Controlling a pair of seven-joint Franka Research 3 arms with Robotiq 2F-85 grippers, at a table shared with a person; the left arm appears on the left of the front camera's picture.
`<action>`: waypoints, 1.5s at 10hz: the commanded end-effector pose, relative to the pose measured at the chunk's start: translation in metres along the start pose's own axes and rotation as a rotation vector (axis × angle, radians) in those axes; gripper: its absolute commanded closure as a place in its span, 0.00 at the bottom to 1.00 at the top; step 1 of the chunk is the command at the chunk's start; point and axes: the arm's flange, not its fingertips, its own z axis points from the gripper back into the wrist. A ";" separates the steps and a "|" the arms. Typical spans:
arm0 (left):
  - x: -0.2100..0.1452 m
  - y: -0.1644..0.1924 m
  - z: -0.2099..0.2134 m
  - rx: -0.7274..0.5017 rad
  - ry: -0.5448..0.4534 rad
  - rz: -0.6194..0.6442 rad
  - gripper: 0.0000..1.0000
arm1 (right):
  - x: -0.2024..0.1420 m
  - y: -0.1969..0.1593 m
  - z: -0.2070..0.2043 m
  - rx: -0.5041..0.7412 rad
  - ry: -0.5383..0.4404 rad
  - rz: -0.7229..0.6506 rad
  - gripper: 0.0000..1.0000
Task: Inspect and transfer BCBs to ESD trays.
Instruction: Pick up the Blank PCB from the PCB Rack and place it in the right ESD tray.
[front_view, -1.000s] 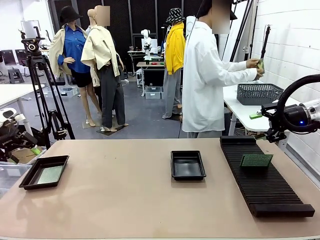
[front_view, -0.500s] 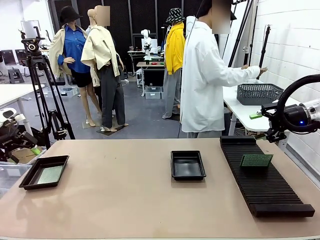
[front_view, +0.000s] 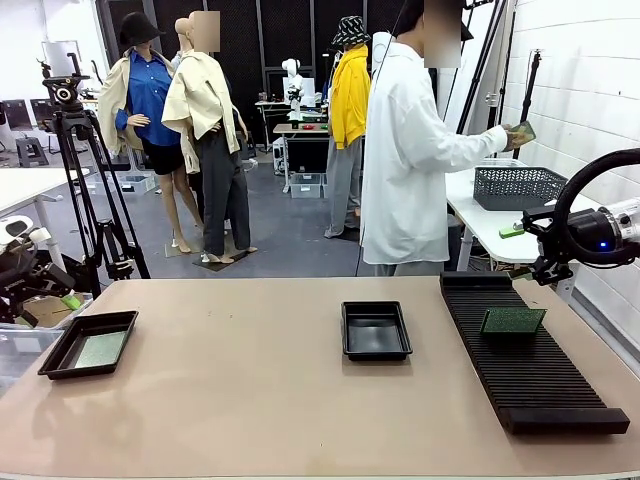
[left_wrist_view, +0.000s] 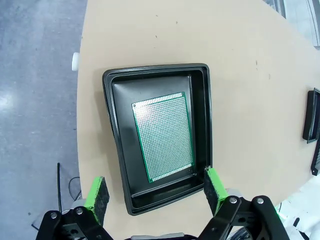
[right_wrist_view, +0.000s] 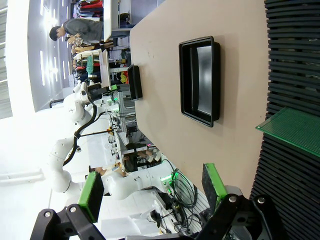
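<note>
Front view: both claws released, two boards at rest

On the table (front_view: 250, 400), one ESD tray (front_view: 52, 362) sits at the far left edge with a green BCB (front_view: 101, 349) flat inside it. A second tray (front_view: 347, 332) stands near the middle, its black floor bare. At the right, a long black rack (front_view: 540, 385) carries another board (front_view: 513, 320), tilted on its ridges toward the far end.

From the left wrist, the left claw (left_wrist_view: 154, 176) hangs above the tray's near rim, its green pads (left_wrist_view: 97, 197) spread wide and gripping nothing. From the right wrist, the right claw (right_wrist_view: 152, 171) is likewise spread, clear of the table, with nothing held.

Beyond the table a person (front_view: 405, 150) faces right, one hand (front_view: 510, 138) raised with a small greenish piece above a grey mesh basket (front_view: 518, 186)
</note>
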 end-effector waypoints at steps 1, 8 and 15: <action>0.001 0.000 0.001 0.000 -0.002 0.000 0.00 | 0.000 0.001 -0.001 -0.004 0.004 0.004 0.00; 0.001 0.000 0.001 0.000 -0.002 0.000 0.00 | 0.000 0.001 -0.001 -0.004 0.004 0.004 0.00; -0.003 0.056 0.059 -0.530 0.138 -0.071 0.00 | 0.000 0.001 -0.001 -0.004 0.004 0.004 0.00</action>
